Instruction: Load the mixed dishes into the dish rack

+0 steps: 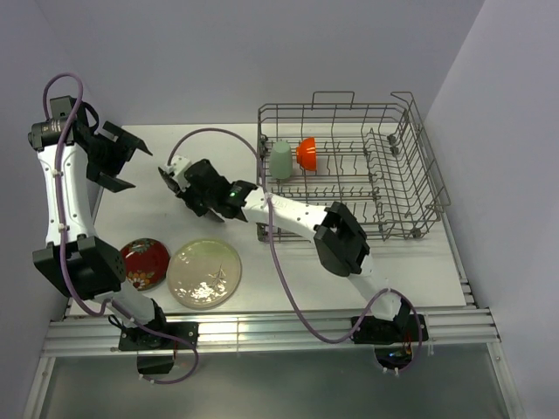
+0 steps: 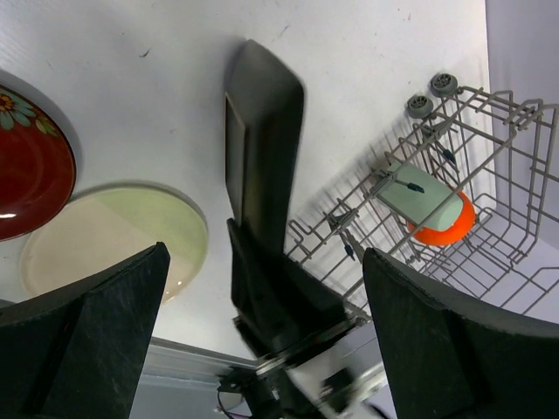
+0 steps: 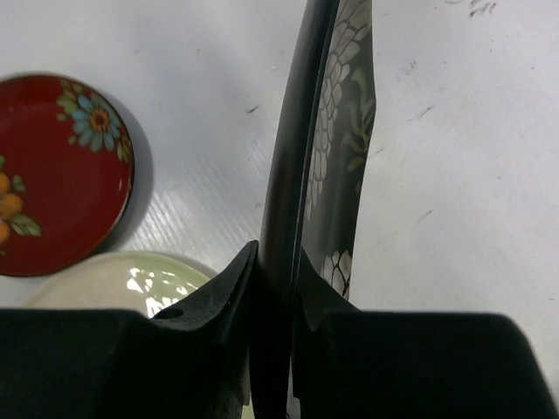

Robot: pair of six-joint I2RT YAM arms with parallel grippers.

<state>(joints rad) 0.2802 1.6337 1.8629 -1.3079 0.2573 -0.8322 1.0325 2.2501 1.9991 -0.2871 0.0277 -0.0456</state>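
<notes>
My right gripper is shut on the edge of the black square floral plate and holds it on edge above the table, left of the dish rack. The plate also shows in the left wrist view. My left gripper is open and empty, raised at the far left and looking down on the plate. The pale green cup and the small orange bowl sit in the rack's left end. The red flowered plate and the cream plate lie flat near the front left.
The rack's upright tines and raised handles stand at the back right. Grey walls close in the back and both sides. A metal rail runs along the table's front edge. The right arm's cable loops over the table.
</notes>
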